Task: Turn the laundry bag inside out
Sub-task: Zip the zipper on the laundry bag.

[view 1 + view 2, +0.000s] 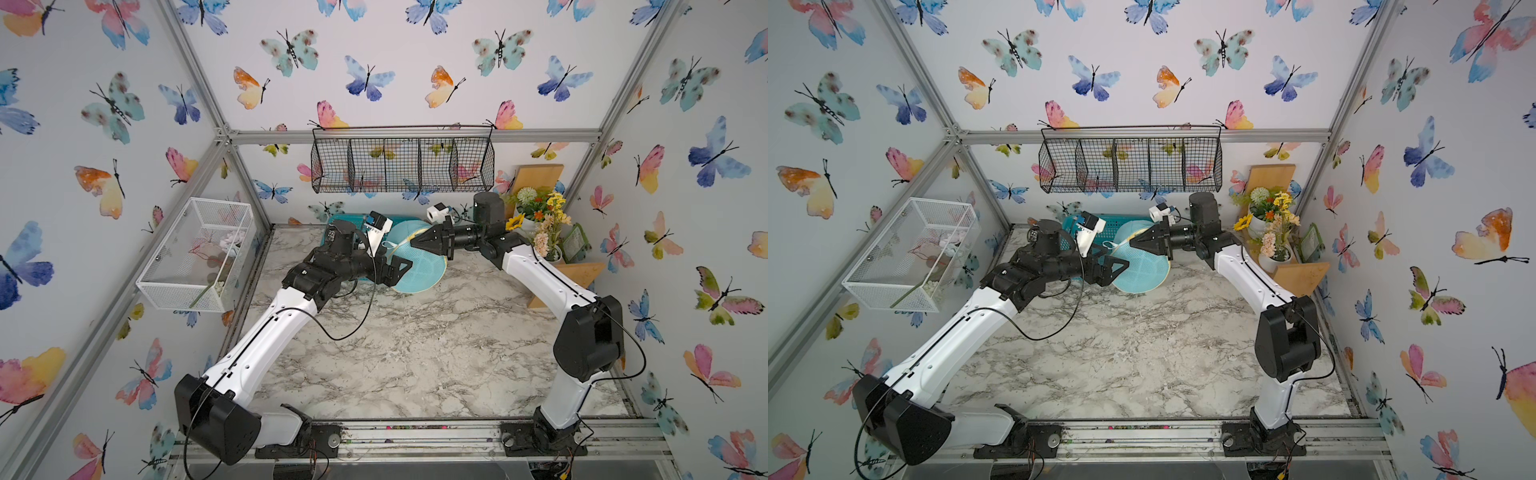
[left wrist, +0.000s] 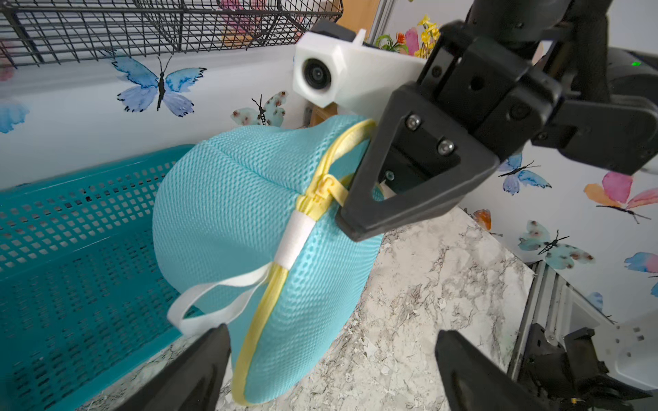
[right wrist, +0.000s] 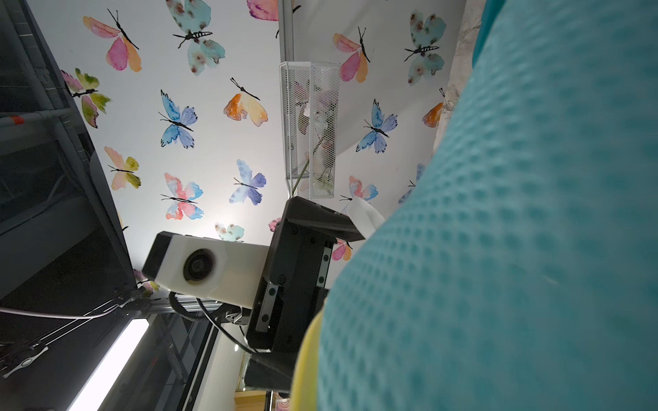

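At the base, desk (image 1: 415,353): white-grey marble pattern; the things stand at its far side, near the back wall.
Teal basket (image 2: 71,249): rigid plastic with holes, along the back wall, directly behind the laundry bag; whether they touch, I cannot tell.
Laundry bag (image 1: 419,270): light-turquoise mesh with yellow piping, hanging from the right pincer above the desk, between the two pincers.
Right pincer (image 2: 350,224): jaws fully closed; the tips pinch the bag at its yellow zipper edge, on the upper part.
Left pincer (image 2: 331,331): jaws spread wide, holding nothing; the bag's lower rim sits between the fingers, close to one finger (image 2: 203,363) and apart from the second one.
White ribbon (image 2: 213,302): a loop hanging from the piping, just beside that finger.
Zipper pull (image 2: 322,185): yellow, just beside the right pincer's tips.
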Robot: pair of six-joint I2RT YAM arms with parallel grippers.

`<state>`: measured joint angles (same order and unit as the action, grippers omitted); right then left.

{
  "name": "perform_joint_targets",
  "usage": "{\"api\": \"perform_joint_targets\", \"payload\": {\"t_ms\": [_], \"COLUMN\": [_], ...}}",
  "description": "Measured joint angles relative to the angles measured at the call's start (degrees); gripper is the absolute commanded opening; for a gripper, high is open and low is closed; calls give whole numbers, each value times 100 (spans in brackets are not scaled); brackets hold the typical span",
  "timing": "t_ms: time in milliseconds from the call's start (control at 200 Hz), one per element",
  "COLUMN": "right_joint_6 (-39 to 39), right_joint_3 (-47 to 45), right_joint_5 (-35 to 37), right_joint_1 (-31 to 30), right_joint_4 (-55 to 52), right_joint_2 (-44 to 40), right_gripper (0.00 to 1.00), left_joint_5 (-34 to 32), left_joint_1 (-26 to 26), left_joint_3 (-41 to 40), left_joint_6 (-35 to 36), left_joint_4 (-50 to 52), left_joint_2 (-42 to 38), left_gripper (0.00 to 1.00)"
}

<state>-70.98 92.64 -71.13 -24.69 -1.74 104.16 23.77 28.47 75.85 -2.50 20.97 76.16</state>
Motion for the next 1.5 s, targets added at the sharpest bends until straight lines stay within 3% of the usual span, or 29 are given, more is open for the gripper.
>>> {"api": "perform_joint_targets", "payload": {"t_ms": [430,786,876,1006,1131,1181,1361,1496], "right_joint_6": [-37,-39,-46,-61,-190,-295,-798,-1582], "right_joint_3": [26,-291,-433,-483,-485,-494,-599,-999], "right_joint_5": [-111,-184,-179,-168,-157,-177,-184,-205], "right_joint_1": [2,-11,-42,-37,-33,-35,-39,-33], "right_joint_4": [-90,-144,-155,-114,68,122,634,1615], "right_joint_2": [-155,-592,-592,-592,-595,-599,-599,-643], "right_gripper": [2,2,2,2,2,2,2,2], "left_joint_5": [-424,-457,-455,-422,-396,-417,-651,-957], "left_joint_1": [0,321,461,605,669,669,627,643], "left_joint_3": [-343,-140,-42,55,101,94,31,-11], "left_joint_6": [496,555,575,654,717,737,949,1143], "left_joint_4": [-903,-1392,-1425,-1294,-1156,-1161,-1163,-1069], "left_joint_2": [-66,490,590,645,645,645,542,437], "left_gripper": [94,82,70,30,4,0,0,0]}}
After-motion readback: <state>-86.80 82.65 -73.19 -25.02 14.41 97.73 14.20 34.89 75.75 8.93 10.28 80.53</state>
